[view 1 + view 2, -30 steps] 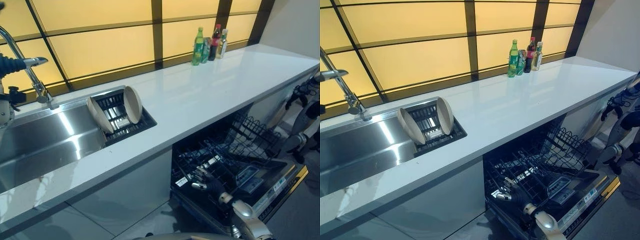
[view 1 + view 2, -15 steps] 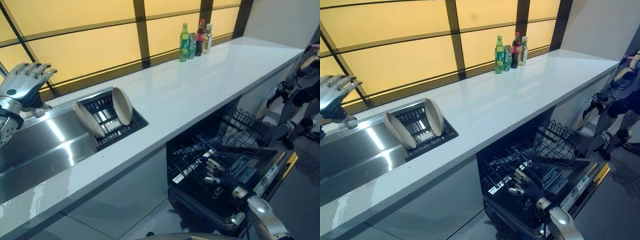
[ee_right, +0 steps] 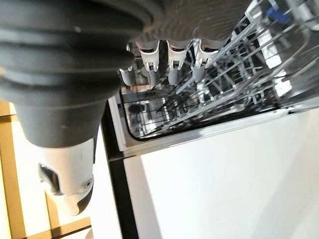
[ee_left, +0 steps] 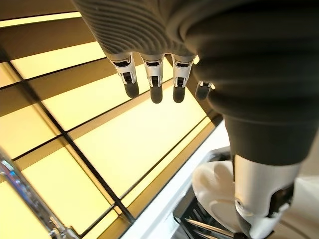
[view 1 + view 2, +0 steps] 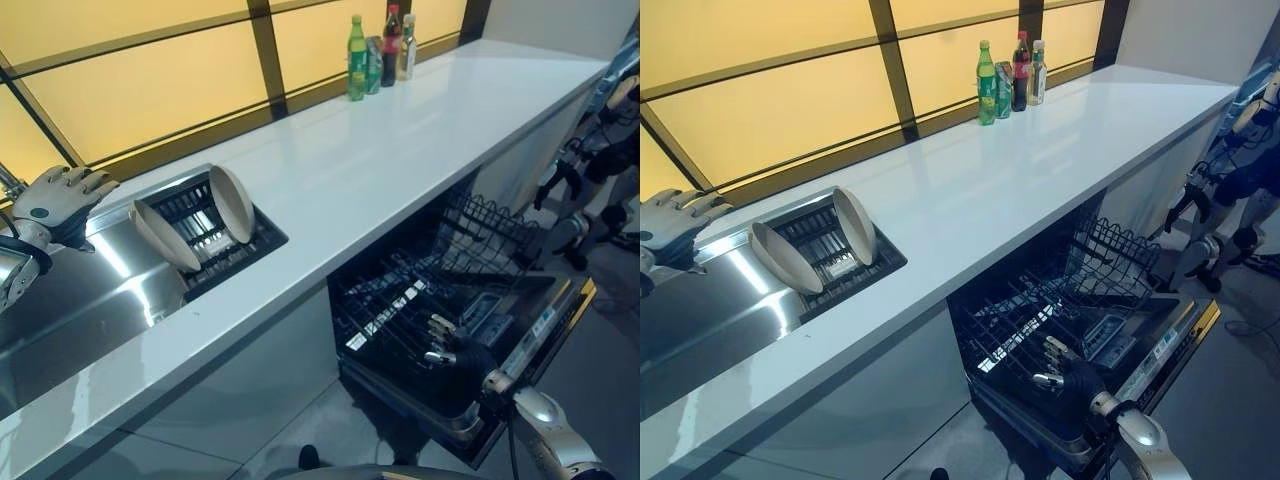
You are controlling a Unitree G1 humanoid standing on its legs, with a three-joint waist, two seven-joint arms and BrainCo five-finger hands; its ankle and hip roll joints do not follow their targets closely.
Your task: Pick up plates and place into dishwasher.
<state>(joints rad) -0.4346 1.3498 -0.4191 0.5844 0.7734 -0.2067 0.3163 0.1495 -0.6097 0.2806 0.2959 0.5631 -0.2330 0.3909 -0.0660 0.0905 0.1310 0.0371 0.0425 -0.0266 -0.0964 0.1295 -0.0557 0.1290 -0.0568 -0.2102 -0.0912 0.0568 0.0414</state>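
Note:
Two beige plates stand on edge in a black dish rack (image 5: 215, 235) set in the steel sink (image 5: 70, 300): one plate (image 5: 163, 237) on the left, the other plate (image 5: 231, 203) on the right. My left hand (image 5: 60, 200) hovers open above the sink, left of the plates and apart from them; its wrist view shows straight fingers (image 4: 155, 92) and a plate (image 4: 214, 191) beyond. My right hand (image 5: 455, 350) is open and holds nothing, low over the lower rack (image 5: 400, 300) of the open dishwasher. Its fingers (image 3: 172, 74) hang relaxed above the wires.
A long white counter (image 5: 400, 150) runs above the dishwasher, with three bottles (image 5: 356, 45) at its far end by the amber window. The dishwasher's door (image 5: 540, 315) lies folded down and a second wire rack (image 5: 490, 240) is pulled out. Dark equipment (image 5: 600, 130) stands at the right edge.
The camera has swung, shifting the whole scene. My left hand has come into view and sunk lower towards the sink, nearer the plates. My right hand stays over the lower rack.

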